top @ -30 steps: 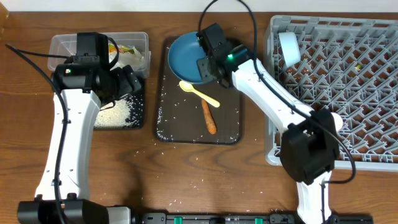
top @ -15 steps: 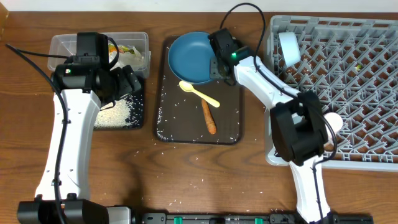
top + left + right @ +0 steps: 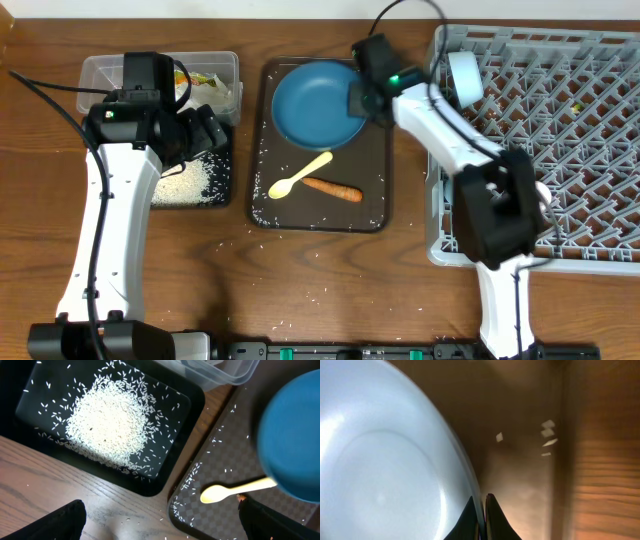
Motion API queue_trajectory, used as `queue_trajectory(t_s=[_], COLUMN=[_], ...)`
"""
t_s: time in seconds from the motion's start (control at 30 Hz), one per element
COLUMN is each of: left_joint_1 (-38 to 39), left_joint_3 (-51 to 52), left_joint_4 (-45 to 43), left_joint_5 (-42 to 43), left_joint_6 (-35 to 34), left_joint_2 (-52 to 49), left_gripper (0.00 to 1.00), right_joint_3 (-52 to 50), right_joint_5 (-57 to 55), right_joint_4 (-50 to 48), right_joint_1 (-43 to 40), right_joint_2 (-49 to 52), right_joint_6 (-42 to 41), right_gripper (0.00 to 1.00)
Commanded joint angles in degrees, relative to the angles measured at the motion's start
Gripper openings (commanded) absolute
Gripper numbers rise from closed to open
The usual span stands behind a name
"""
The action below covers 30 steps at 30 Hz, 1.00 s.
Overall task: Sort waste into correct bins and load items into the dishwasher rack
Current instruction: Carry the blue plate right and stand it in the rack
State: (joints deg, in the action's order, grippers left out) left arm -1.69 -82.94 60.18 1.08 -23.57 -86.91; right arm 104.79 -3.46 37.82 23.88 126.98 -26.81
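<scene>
Both arms are the same build: chunky white links with black joint housings. The left arm (image 3: 105,220) has a boxy black motor block (image 3: 140,75) up top and a tiny green light (image 3: 110,113). The right arm (image 3: 440,125) has its own green LED (image 3: 393,78). Thin black cables (image 3: 45,88) loop off each. The left hand (image 3: 207,128) is black with blunt matte fingers (image 3: 62,520), and the right hand (image 3: 360,98) has slim dark wedge tips (image 3: 496,525).
</scene>
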Motion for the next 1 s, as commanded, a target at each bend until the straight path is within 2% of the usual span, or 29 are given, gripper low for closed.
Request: queue_trajectory(t_s=[0.0,0.1,0.27,0.33,0.43,0.57,0.7,0.97], left_joint_1=[-0.22,-0.22,-0.22,-0.22,-0.22,-0.22,-0.22,-0.22], left_joint_3=[0.00,0.00,0.00,0.00,0.00,0.00,0.00,0.00], left_joint_4=[0.20,0.20,0.20,0.20,0.20,0.20,0.20,0.20], left_joint_5=[-0.70,-0.70,-0.70,-0.70,-0.70,-0.70,-0.70,-0.70], left_joint_6=[0.13,0.13,0.13,0.13,0.13,0.13,0.13,0.13], left_joint_2=[-0.31,-0.31,-0.31,-0.31,-0.31,-0.31,-0.31,-0.31], left_gripper=[1.00,0.99,1.00,1.00,1.00,1.00,1.00,1.00], right_joint_3=[0.63,0.63,0.63,0.63,0.63,0.63,0.61,0.57], right_joint_5=[-5.07,-14.62,-41.18,-53.05,-62.42,-63.41,-63.39,-63.17], right_joint_4=[0.42,3.23,6.99,6.08,2.64,-1.70,-5.18,-6.99], right_joint_1=[-3.17,-5.60,-11.04,-13.68,-17.90,-23.52,-28.13,-30.21], right_joint_2=[-11.47,-18.03,-28.57,-31.30,-32.61,-31.45,-28.52,-20.37], right_joint_6=[3.32,3.76,5.53,10.40,21.27,35.69,44.94,49.66], right_gripper=[0.01,0.01,0.01,0.01,0.01,0.01,0.01,0.01])
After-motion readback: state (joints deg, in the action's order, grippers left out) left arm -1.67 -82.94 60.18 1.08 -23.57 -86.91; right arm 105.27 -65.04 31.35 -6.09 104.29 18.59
